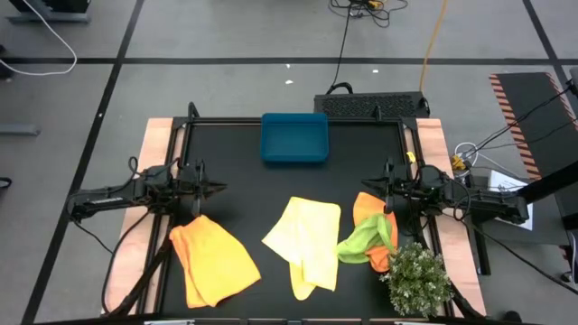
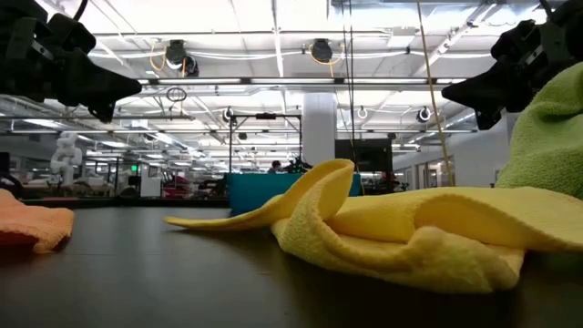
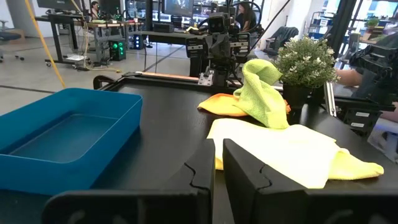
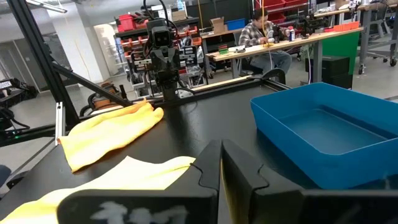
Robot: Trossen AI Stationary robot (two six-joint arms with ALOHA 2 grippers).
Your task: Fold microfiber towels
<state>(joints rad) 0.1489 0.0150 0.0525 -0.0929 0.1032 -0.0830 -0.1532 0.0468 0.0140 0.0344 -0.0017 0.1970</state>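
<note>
Rumpled yellow towel (image 2: 410, 232) sprawls unfolded beside the plant (image 1: 417, 278), waiting its turn. Left gripper (image 1: 215, 188) and right gripper (image 1: 377, 188) hover closed, empty, apparently parked clear.

Two orange towels (image 1: 215, 262), one yellow (image 1: 305, 242), one green (image 1: 366, 239), one tray (image 1: 294, 138), one plant (image 1: 417, 278)

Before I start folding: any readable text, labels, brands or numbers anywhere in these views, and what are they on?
None can be read.
Teal tray: no marking visible.
Towels, orange towel, pale yellow towel, lime green towel: no tag or print visible.
Right gripper: pale marks on its housing, too blurred to read.
Background monitors and bins: too small to read.
</note>
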